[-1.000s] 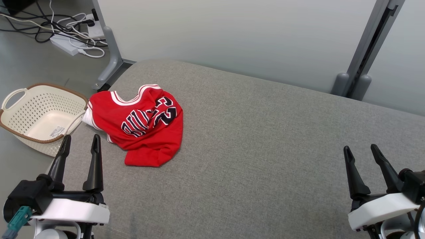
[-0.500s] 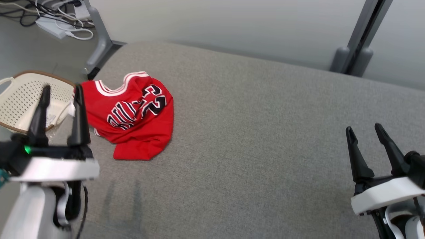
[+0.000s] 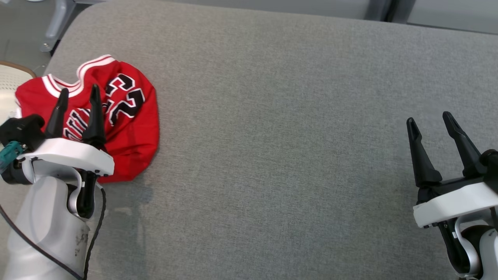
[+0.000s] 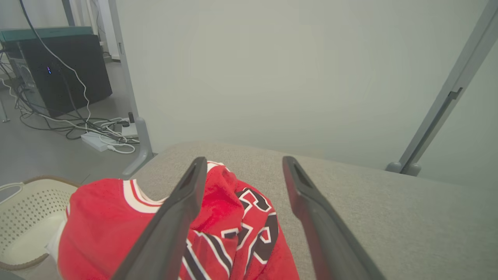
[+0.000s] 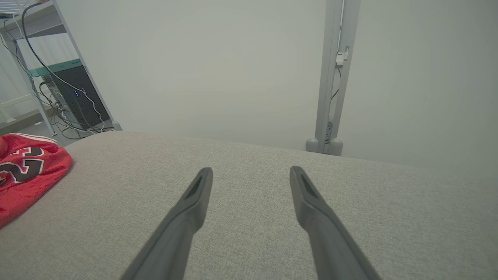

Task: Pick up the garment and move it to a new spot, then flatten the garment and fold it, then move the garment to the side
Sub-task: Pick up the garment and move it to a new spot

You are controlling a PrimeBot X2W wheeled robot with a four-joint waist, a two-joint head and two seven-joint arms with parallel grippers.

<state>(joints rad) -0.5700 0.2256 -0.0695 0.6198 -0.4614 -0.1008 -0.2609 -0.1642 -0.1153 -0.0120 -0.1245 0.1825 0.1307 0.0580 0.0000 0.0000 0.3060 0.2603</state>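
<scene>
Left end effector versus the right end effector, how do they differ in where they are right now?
The left end effector is over the red jersey; the right end effector is over bare grey surface, far from it. The left end effector is on the surface's left side, the right end effector on its right. Both are open and hold nothing.

Red garment (image 3: 128,128) with white-trimmed black lettering on grey table (image 3: 272,116).
</scene>
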